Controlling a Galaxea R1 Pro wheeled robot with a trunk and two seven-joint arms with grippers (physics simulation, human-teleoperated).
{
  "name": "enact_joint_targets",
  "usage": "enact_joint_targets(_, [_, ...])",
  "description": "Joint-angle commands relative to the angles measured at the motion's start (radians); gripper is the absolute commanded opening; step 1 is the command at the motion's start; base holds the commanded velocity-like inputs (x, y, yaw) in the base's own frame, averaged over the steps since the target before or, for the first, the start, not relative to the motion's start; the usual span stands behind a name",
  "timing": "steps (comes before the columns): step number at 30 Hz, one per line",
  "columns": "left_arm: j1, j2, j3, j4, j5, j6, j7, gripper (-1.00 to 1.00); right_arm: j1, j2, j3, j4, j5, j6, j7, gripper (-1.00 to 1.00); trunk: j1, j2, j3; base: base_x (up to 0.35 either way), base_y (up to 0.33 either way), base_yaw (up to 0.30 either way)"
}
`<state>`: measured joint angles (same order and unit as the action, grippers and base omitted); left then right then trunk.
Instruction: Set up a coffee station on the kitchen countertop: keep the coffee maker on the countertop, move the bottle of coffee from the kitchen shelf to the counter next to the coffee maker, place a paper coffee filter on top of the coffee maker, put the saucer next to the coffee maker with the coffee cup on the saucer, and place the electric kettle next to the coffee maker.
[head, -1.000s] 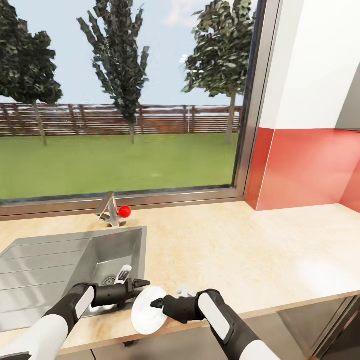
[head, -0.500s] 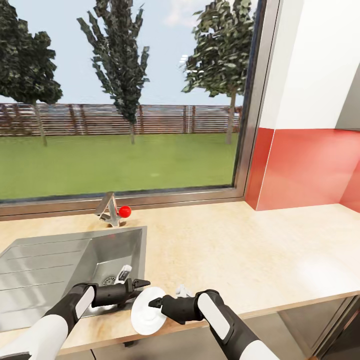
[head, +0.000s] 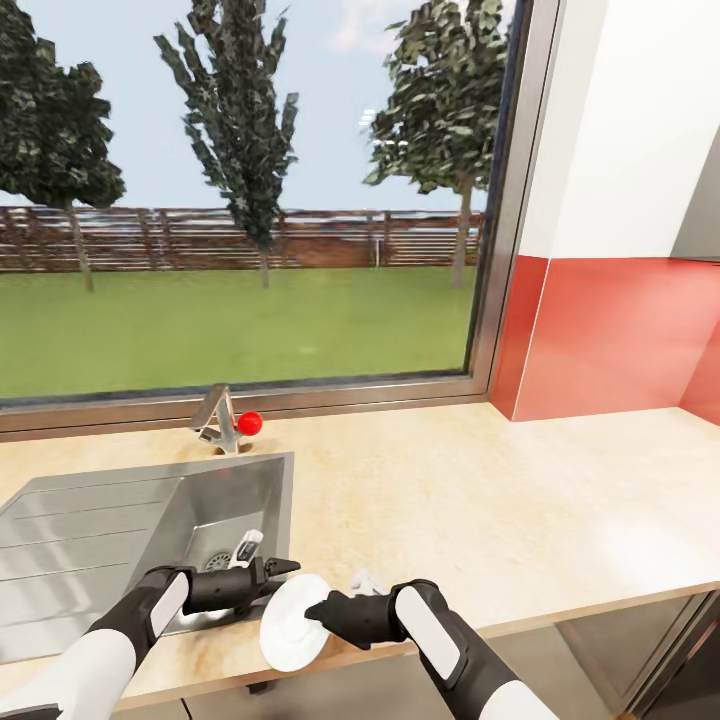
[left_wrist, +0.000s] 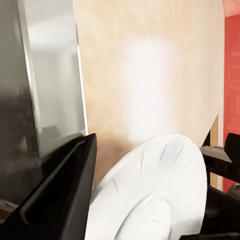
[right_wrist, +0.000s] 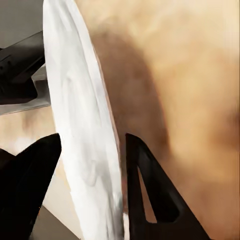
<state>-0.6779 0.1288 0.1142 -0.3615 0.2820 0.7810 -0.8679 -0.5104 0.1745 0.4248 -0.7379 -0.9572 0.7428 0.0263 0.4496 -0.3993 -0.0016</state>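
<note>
My right gripper (head: 312, 608) is clamped on the saucer's (head: 290, 622) tilted rim; my left gripper (head: 284, 569), touching it, I cannot tell. Saucer hangs over the countertop (head: 450, 500) edge beside the sink (head: 120, 520). Next: level it, set down.

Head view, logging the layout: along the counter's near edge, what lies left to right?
Sink → left hand → saucer → right hand → bare countertop.
</note>
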Motion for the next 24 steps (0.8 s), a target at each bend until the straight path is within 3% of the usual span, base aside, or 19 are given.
enact_joint_targets(1, [0.000,-0.001,0.002,0.001,-0.004,0.003,-0.002,1.00,0.000,0.000,0.000,0.000,0.003,0.003,0.003,-1.00,0.000,-0.001,0.000,0.000,0.000,0.000])
enact_joint_targets(24, [0.000,0.000,0.002,-0.001,-0.004,0.003,-0.002,1.00,0.000,0.000,0.000,0.000,0.003,0.003,0.002,-1.00,0.000,-0.001,0.000,0.000,0.000,0.000])
